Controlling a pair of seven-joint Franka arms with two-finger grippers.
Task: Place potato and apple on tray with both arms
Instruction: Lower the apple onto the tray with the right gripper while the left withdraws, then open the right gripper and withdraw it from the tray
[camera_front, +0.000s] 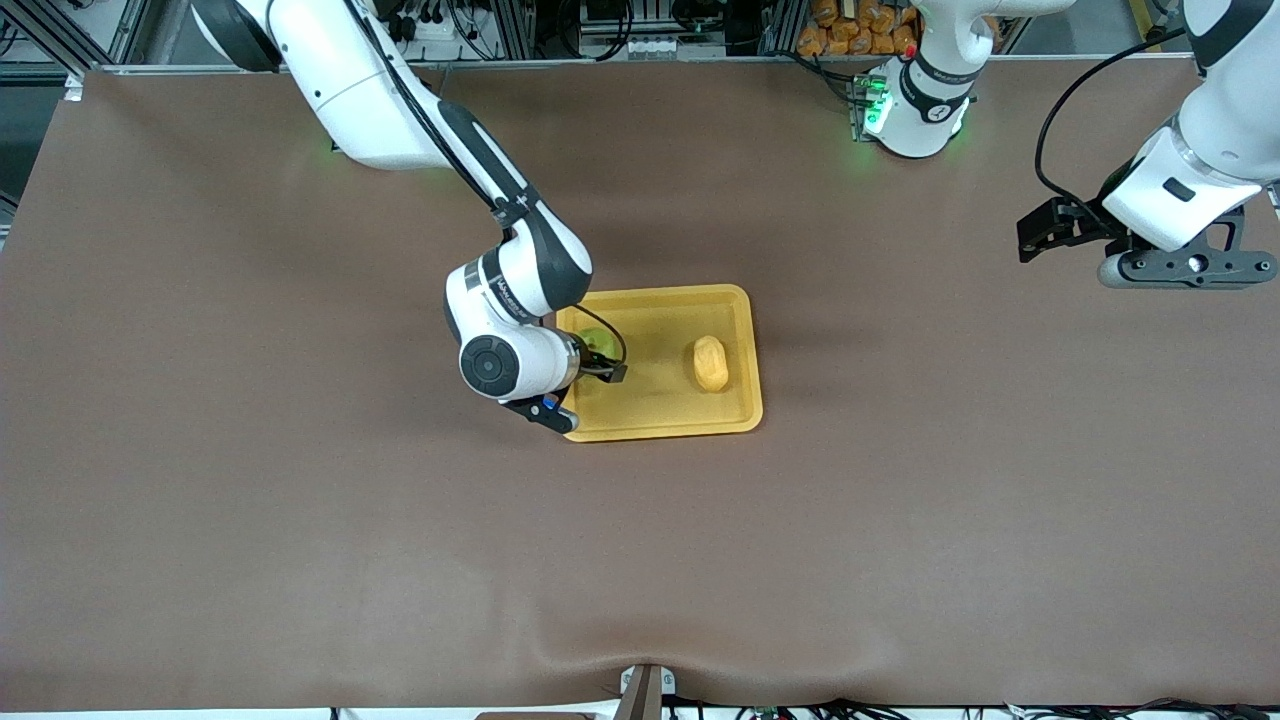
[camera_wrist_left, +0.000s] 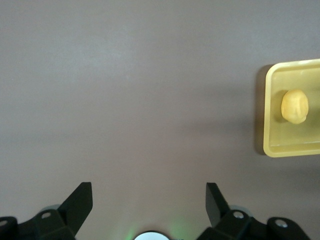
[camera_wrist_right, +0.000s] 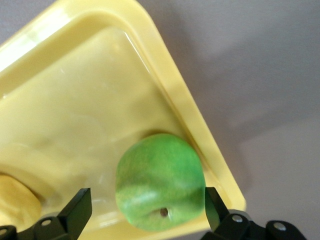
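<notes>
Over the tray's (camera_front: 655, 428) end toward the right arm, we see the right gripper (camera_wrist_right: 145, 212) spread wide around the apple (camera_wrist_right: 160, 187), which rests inside by the rim. Next comes the potato (camera_front: 710, 363), lying on the tray. Well apart, the left gripper (camera_wrist_left: 149, 202) waits above bare table, fingers wide.

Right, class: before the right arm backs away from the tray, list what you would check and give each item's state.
1. Apple sits inside the tray: ok.
2. Right gripper fingers open, apart from the apple: ok.
3. Potato in the tray: ok.
4. Apple and potato apart: ok.
5. Left gripper open, waiting over bare table at the left arm's end: ok.
6. Apple settled, not rolling: cannot tell.
</notes>
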